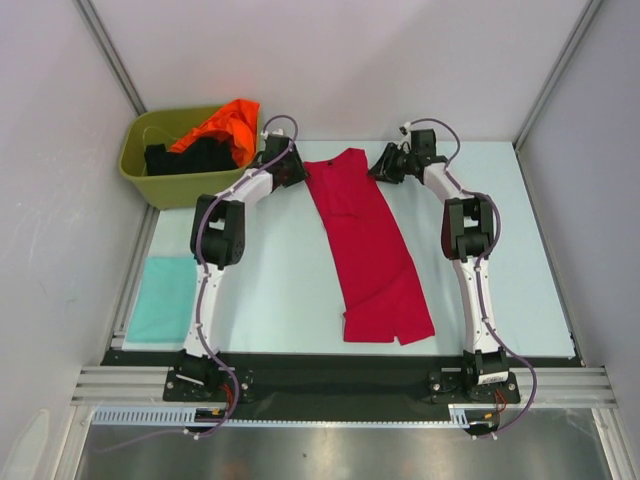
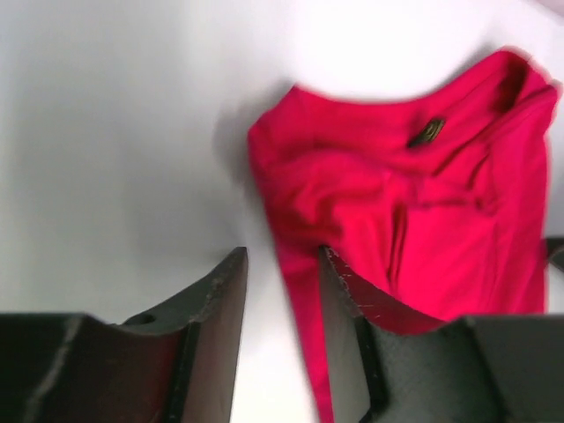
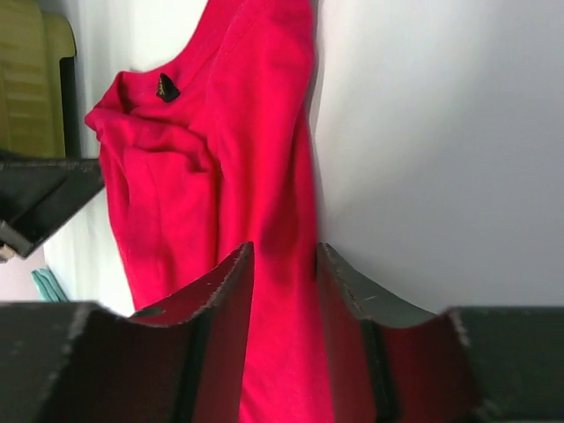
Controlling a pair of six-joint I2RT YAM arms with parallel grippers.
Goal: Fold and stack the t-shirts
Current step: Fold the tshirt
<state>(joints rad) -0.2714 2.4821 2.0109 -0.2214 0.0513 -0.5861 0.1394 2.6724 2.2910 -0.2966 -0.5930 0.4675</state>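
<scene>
A crimson-red t-shirt (image 1: 370,240) lies on the table as a long narrow strip, collar end at the far side. My left gripper (image 1: 293,170) is open at the collar end's left edge; in the left wrist view (image 2: 282,256) the shirt's (image 2: 423,203) thin edge runs between the jaws. My right gripper (image 1: 383,168) is open at the right edge; its jaws (image 3: 284,248) straddle the red cloth (image 3: 220,159). A pale teal t-shirt (image 1: 162,298) lies folded square at the near left. Orange (image 1: 228,125) and black (image 1: 190,158) t-shirts sit in the tub.
An olive-green plastic tub (image 1: 135,160) stands at the far left corner, close to my left arm. Walls enclose the table on three sides. A black strip and metal rail run along the near edge by the arm bases.
</scene>
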